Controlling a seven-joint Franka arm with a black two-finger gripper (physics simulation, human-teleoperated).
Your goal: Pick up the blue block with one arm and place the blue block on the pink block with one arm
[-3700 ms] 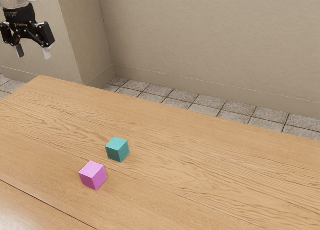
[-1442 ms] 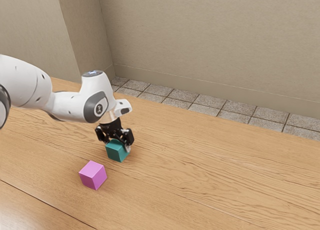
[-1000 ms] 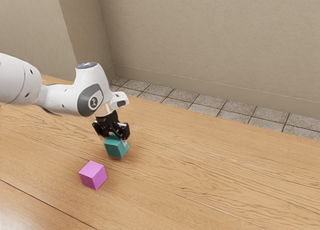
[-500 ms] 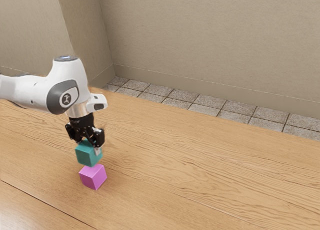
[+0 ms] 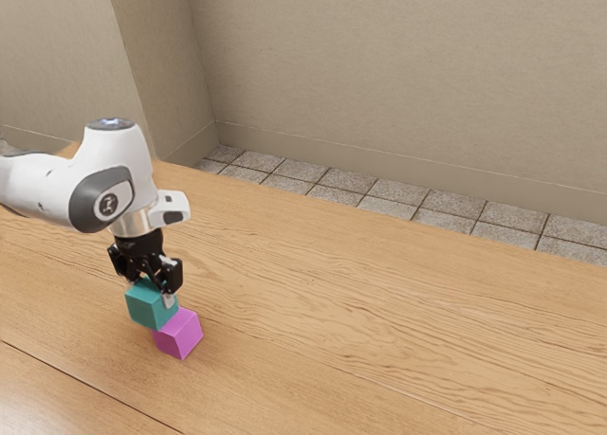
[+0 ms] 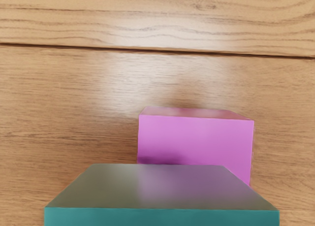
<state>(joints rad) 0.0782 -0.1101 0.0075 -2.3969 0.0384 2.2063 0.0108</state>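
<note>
My gripper (image 5: 150, 283), clamped on the blue block (image 5: 144, 308), holds it low and toward the exterior view's left of the pink block (image 5: 183, 333), not squarely above it.

text: none legible | arm joint cap (image 5: 100, 200): small white mark, too small to read | blue block (image 5: 144, 306), pink block (image 5: 181, 335): plain faces | table (image 5: 379, 293): bare wood grain, nothing written

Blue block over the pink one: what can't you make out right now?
- Exterior view: whether the blue block touches the pink block; the blue block overlaps it.
- Wrist view: part of the pink block, hidden behind the blue block; the blue block's lower part, cut off by the edge.
</note>
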